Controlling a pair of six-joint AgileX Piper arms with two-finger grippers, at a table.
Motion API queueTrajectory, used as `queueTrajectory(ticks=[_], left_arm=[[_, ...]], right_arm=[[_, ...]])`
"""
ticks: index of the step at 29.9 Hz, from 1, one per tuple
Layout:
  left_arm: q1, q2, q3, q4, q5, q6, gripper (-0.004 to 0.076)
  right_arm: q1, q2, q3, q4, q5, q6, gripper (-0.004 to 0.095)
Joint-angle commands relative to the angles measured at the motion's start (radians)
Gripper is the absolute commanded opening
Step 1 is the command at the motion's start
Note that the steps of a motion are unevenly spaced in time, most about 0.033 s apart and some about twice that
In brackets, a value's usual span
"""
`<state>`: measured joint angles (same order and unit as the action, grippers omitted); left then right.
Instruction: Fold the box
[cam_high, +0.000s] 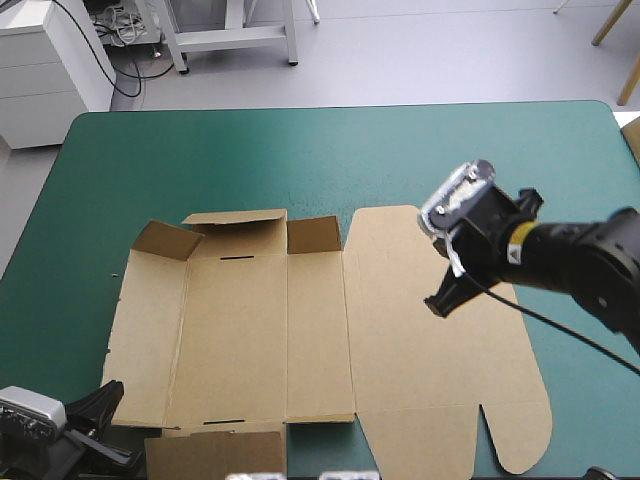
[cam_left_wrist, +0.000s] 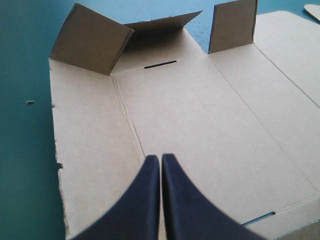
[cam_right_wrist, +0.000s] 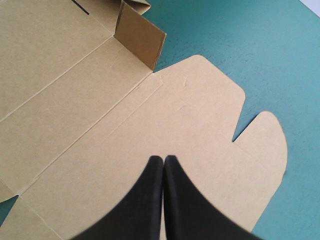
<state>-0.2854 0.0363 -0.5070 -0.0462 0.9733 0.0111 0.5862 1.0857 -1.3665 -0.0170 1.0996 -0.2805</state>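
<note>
The brown box (cam_high: 250, 330) lies as an open sheet across the table's middle. Three short flaps stand raised along its far edge (cam_high: 235, 228), and its lid (cam_high: 430, 330) lies flat to the right. My right gripper (cam_high: 445, 297) hovers over the lid, shut, holding nothing. In the right wrist view the gripper (cam_right_wrist: 163, 159) points at the lid panel (cam_right_wrist: 200, 115), with a raised flap (cam_right_wrist: 140, 36) beyond. My left gripper (cam_high: 108, 398) is shut at the box's near left corner. In the left wrist view the gripper (cam_left_wrist: 161, 158) aims over the base panel (cam_left_wrist: 200, 115) toward the raised flaps (cam_left_wrist: 90, 42).
A near flap (cam_high: 215, 453) of the box shows at the table's front edge beside my left gripper. A small speck (cam_high: 113, 275) lies on the teal-green cover (cam_high: 330, 150) left of the box. The cover runs on to the far edge.
</note>
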Motion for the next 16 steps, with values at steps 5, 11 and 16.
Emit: queueTrajectory(ticks=[5, 11, 16], left_arm=[[-0.005, 0.018, -0.023, -0.001, -0.074, -0.011, -0.0008], [-0.005, 0.018, -0.023, -0.001, -0.074, -0.011, -0.0008], [-0.005, 0.018, -0.023, -0.005, -0.074, 0.000, -0.0004]], right_arm=[[-0.004, -0.320, 0.384, -0.031, -0.259, 0.169, -0.0020], [-0.004, -0.524, 0.683, -0.028, -0.363, 0.243, -0.0020], [-0.004, -0.652, 0.815, -0.028, -0.419, 0.298, -0.0020]])
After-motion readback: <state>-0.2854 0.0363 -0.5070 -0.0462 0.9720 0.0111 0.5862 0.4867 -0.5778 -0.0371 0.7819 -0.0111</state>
